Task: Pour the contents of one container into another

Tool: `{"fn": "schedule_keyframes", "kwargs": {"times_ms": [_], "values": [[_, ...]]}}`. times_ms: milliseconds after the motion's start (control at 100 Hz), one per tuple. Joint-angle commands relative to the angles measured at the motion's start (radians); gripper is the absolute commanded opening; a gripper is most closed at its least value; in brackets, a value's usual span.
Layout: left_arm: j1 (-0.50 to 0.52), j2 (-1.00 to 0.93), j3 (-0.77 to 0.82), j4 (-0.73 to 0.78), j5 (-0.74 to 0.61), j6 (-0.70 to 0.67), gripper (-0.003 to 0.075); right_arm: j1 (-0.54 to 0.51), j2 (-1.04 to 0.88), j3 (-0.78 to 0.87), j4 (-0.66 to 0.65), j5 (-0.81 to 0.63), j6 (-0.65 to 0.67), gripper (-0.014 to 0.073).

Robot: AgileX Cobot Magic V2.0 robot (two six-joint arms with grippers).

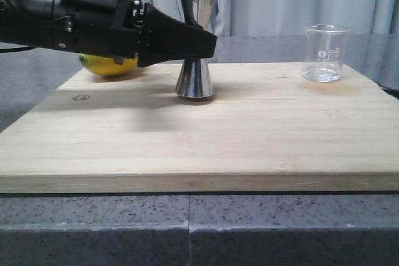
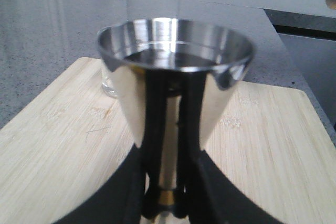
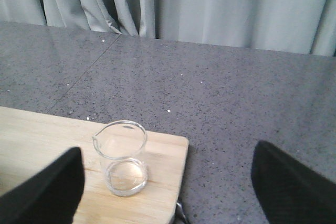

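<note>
Front view: one wooden board [image 1: 187,147] lies on a gray speckled counter [image 1: 93,228].
Steel jigger [image 1: 194,79]: it stands up straight near the back middle of the board. It is shiny and hard, shaped like an hourglass.
How the jigger will handle: I think it is stiff and a bit heavy for its size. The smooth metal looks slippery, and it is tall, so it may tip.
Where to hold the jigger: at the thin waist with the gold band, where fingers cannot slide up or down.
Left gripper [image 1: 209,43]: its black fingers are clenched on the jigger's thin waist. In the left wrist view the two fingers [image 2: 155,129] sit on either side of the waist.
Inside the jigger: I cannot tell if it holds anything. The cup mirrors too much.
Glass beaker [image 1: 324,53]: it stands at the back right corner of the board, well apart from the jigger. It has a pour lip and white marks.
How the beaker will handle: I think it is light and easy to break. Glass is slippery too.
Where to hold the beaker: around its round wall, gently.
Right gripper [image 3: 168,182]: its fingers are spread wide and hold nothing. The beaker is near, not between them.
Lemon [image 1: 109,65]: it peeks out behind the left arm.
Count: one jigger, one beaker, one lemon, one board, two grippers.
</note>
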Motion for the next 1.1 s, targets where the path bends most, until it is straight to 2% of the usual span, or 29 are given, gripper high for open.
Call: {"fn": "schedule_keyframes", "kwargs": {"times_ms": [0,1090], "values": [[-0.01,-0.041,-0.027,-0.088,0.106,-0.002,0.007,-0.007,-0.013,-0.026,-0.011,-0.083,-0.007,0.055],[-0.004,-0.041,-0.036,-0.088,0.103,0.015,0.007,-0.007,-0.013,-0.026,-0.044,-0.086,-0.007,0.055]]}}
